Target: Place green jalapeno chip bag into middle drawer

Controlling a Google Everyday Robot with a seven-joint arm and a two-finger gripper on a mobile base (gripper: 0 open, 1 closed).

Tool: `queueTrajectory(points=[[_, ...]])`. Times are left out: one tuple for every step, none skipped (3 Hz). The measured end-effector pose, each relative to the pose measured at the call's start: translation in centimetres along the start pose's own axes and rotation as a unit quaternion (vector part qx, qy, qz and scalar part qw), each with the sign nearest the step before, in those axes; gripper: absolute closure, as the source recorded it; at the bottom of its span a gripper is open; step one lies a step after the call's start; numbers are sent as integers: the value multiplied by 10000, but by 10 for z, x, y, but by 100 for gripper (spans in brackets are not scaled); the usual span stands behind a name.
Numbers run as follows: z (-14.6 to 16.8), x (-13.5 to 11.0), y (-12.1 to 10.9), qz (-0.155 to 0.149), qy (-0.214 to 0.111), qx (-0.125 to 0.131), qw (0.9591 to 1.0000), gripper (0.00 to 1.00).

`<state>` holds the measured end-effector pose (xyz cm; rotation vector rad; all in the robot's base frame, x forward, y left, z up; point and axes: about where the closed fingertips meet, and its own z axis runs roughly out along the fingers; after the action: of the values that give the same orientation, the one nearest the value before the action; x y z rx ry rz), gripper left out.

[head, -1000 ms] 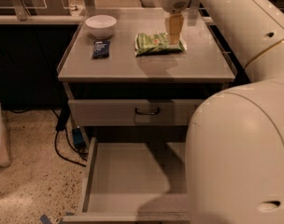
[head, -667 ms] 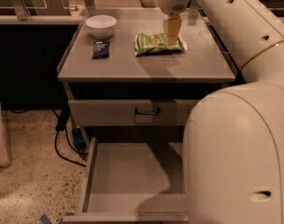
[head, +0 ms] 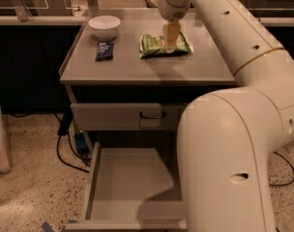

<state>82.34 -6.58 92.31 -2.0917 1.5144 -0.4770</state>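
Green chip bag [head: 159, 46] lies on the desk [head: 137, 71], far and right, and the end effector [head: 171, 36] has sunk lower above its middle, whether clenched or released I cannot tell, so a grasp looks imminent, the drawer [head: 132, 182] open below.

I see dim, warm overhead light; the end effector [head: 170, 46] above the counter [head: 132, 71] throws a soft shadow toward its front edge.

A pale tan blocky gripper [head: 170, 45] tips the thick, glossy cream-white tubular arm [head: 224, 153], whose rounded segments behind it carry small dark oval holes [head: 239, 177] and one thin brassy joint seam [head: 256, 61].
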Motion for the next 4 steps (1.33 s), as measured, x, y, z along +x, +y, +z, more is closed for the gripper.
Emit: queueTrajectory(points=[[30, -6, 6, -107, -99, -274, 9995, 0], [47, -4, 16, -152, -124, -580, 9981, 0], [68, -8, 26, -319, -217, -853, 9956, 0], [71, -9, 27, -323, -222, -865, 9955, 0]])
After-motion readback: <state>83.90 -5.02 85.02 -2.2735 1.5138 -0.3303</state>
